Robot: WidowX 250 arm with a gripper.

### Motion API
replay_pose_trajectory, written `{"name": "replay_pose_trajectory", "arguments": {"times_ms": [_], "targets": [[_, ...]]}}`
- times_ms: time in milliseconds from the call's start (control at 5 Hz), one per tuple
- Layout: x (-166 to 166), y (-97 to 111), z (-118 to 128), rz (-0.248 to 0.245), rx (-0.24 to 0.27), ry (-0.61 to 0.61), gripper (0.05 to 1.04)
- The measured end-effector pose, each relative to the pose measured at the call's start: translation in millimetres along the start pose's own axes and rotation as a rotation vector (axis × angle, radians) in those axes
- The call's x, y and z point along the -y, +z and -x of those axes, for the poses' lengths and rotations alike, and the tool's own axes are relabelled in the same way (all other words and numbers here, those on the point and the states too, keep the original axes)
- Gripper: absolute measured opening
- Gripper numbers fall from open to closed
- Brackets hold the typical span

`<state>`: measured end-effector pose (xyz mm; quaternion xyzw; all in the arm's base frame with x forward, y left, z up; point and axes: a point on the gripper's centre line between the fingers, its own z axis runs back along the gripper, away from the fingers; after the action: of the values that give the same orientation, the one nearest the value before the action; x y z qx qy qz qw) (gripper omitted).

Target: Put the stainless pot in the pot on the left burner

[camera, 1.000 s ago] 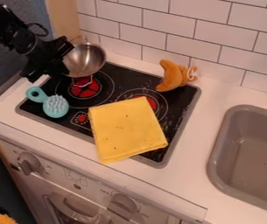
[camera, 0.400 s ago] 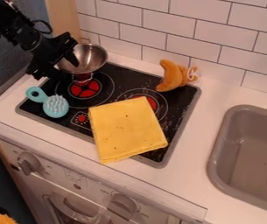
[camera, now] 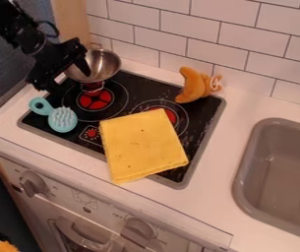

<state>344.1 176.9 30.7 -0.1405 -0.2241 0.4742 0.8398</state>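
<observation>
At the upper left, the black gripper (camera: pixel 67 81) hangs over the stove's back-left corner, open, its fingers spread apart. One finger reaches over the left side of the stainless pot (camera: pixel 104 65); whether it touches the metal I cannot tell. The pot stands behind the red left burner (camera: pixel 95 100), its near handle over that burner's back edge. No second pot can be made out on the left burner.
A yellow folded cloth (camera: pixel 142 146) covers the stove's front right part. A teal brush (camera: pixel 62 119) lies at the left edge, a plush croissant (camera: pixel 192 86) at the back right. The grey sink (camera: pixel 277 197) is on the right, the tiled wall behind.
The pot has shifted slightly right and its tilt has changed. The gripper has moved a little, with one finger now farther over the pot's left side.
</observation>
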Motion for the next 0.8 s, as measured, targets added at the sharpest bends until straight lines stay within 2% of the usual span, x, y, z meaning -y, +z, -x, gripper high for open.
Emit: {"name": "replay_pose_trajectory", "arguments": {"times_ms": [400,600,800], "targets": [[25.4,48.0,-5.7,0.032,0.071,-0.055,1.001],[37.9,70.9,1.7,0.059,0.095,-0.089,1.001],[45.1,92.1,15.7,0.094,0.086,-0.134,1.001]]}}
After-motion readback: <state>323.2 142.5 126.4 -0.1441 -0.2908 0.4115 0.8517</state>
